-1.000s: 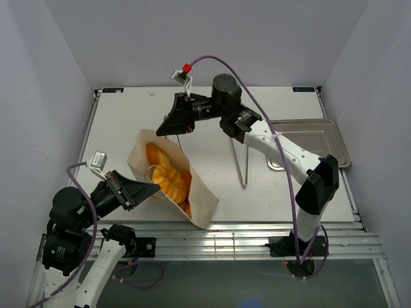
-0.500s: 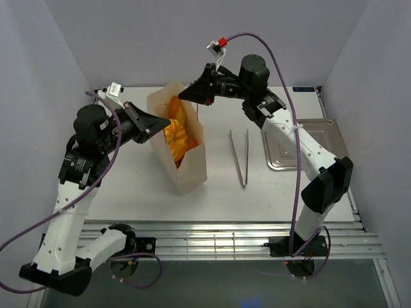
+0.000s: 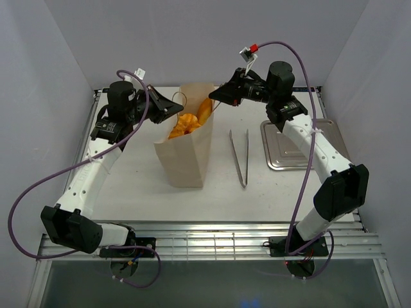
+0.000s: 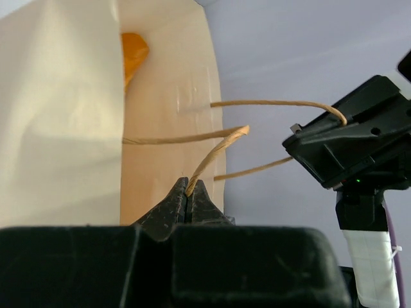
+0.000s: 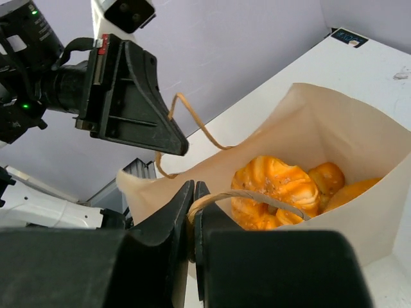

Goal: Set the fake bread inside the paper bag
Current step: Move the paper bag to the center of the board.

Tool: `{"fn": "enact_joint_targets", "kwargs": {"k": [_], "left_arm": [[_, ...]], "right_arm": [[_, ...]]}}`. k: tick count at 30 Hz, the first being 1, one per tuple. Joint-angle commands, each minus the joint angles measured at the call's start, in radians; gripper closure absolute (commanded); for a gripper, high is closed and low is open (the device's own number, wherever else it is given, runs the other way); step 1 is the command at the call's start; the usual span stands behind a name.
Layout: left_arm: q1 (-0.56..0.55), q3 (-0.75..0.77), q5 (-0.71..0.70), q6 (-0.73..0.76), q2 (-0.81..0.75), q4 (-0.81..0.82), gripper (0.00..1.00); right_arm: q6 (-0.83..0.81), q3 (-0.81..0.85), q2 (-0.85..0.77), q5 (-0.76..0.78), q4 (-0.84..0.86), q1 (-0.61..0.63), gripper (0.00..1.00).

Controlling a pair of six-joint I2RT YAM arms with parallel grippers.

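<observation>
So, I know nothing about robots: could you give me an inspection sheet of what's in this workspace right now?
Surface: white table, carrying the tongs and tray.
Job's things: tall tan kraft paper bag upright, mouth open; golden-orange toy breads inside it, none seen outside.
Clutter: long metal tongs lying right of the bag; shallow silver tray farther right, its visible part bare.
Grippers: left gripper shut on one brown cord handle of the bag; right gripper shut on the other.
Cables: a purple cable loops off each arm.
Surroundings: plain pale walls on three sides; nothing else seen.
</observation>
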Motion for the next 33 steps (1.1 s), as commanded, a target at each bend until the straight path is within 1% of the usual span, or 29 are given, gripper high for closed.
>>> {"fn": "enact_joint_targets", "kwargs": {"k": [1,5,8,9,10,11,12,13,15,16,18,19,20,24,30,33], "left_arm": [[0.006,0.022,0.029,0.0,-0.034,0.088,1.0],[0.006,-0.015,0.039,-0.033,-0.048,0.133,1.0],[0.006,-0.038,0.041,-0.036,-0.054,0.136,1.0],[0.006,-0.048,0.041,-0.033,-0.057,0.134,1.0],[0.006,-0.053,0.044,-0.03,-0.058,0.134,0.95],[0.006,-0.061,0.043,-0.024,-0.068,0.134,0.88],[0.006,-0.068,0.04,-0.021,-0.075,0.137,0.68],[0.006,-0.088,0.036,-0.018,-0.084,0.149,0.61],[0.007,-0.101,0.027,-0.012,-0.11,0.146,0.52],[0.007,-0.107,0.023,-0.007,-0.12,0.148,0.51],[0.007,-0.108,0.004,0.003,-0.149,0.136,0.47],[0.007,-0.105,-0.009,0.011,-0.156,0.108,0.08],[0.007,-0.09,-0.028,0.02,-0.163,0.093,0.02],[0.007,-0.076,-0.072,0.046,-0.207,0.053,0.02],[0.007,-0.065,-0.144,0.076,-0.253,-0.034,0.02],[0.007,-0.065,-0.239,0.071,-0.287,-0.116,0.02]], "right_arm": [[0.002,0.06,0.009,-0.054,0.051,-0.039,0.92],[0.012,0.116,0.065,-0.062,0.014,-0.062,0.9],[0.03,0.123,0.086,-0.079,0.011,-0.068,0.87],[0.033,0.117,0.083,-0.077,0.011,-0.068,0.85],[0.036,0.097,0.077,-0.077,0.015,-0.068,0.76],[0.036,0.083,0.072,-0.077,0.019,-0.068,0.65],[0.035,0.069,0.053,-0.076,0.023,-0.068,0.54],[0.039,0.037,0.042,-0.07,0.034,-0.068,0.4],[0.035,0.015,0.008,-0.062,0.025,-0.068,0.29],[0.03,-0.006,-0.004,-0.044,0.016,-0.068,0.19],[0.013,-0.024,-0.041,-0.027,-0.007,-0.068,0.07],[0.009,-0.032,-0.053,-0.019,-0.015,-0.068,0.04],[-0.001,-0.04,-0.061,-0.013,-0.044,-0.068,0.1],[-0.051,-0.051,-0.119,0.033,-0.13,-0.068,0.1],[-0.071,-0.095,-0.171,0.061,-0.164,-0.068,0.1],[-0.084,-0.123,-0.199,0.081,-0.185,-0.068,0.1]]}}
